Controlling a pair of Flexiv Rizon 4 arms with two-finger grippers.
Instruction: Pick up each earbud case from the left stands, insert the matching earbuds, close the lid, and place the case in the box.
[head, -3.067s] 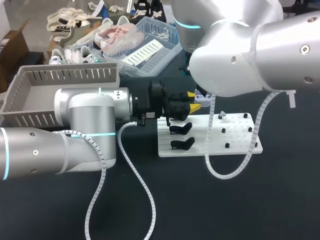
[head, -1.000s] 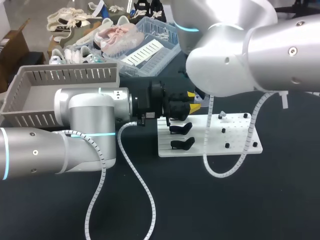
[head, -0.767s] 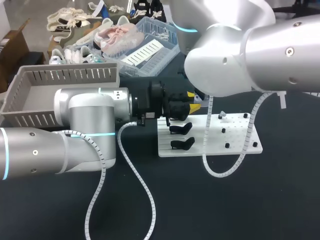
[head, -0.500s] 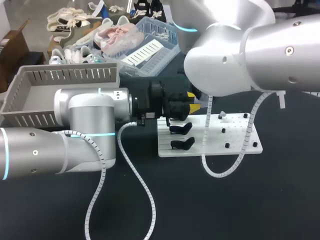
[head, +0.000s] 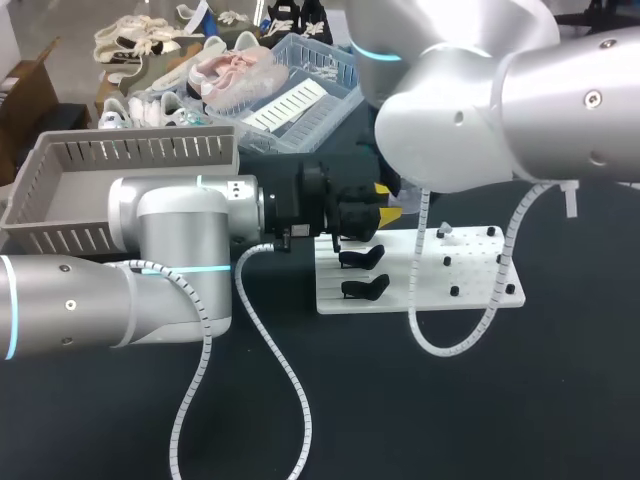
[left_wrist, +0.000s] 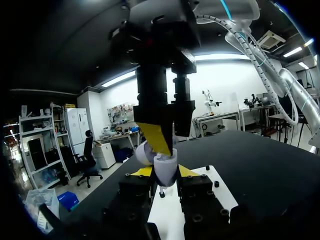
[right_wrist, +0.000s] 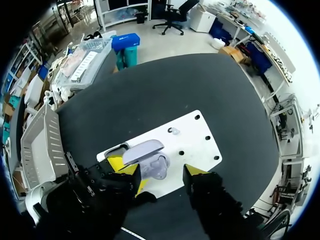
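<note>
Black table (head: 500, 400), white pegboard (head: 475, 273) resting on it

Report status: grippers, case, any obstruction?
Left gripper shut on earbud case, lid open, over white board. Right gripper open, directly above case. Right arm hides case from head view.

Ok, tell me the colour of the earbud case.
Pale lilac. The case shows best in the right wrist view.
</note>
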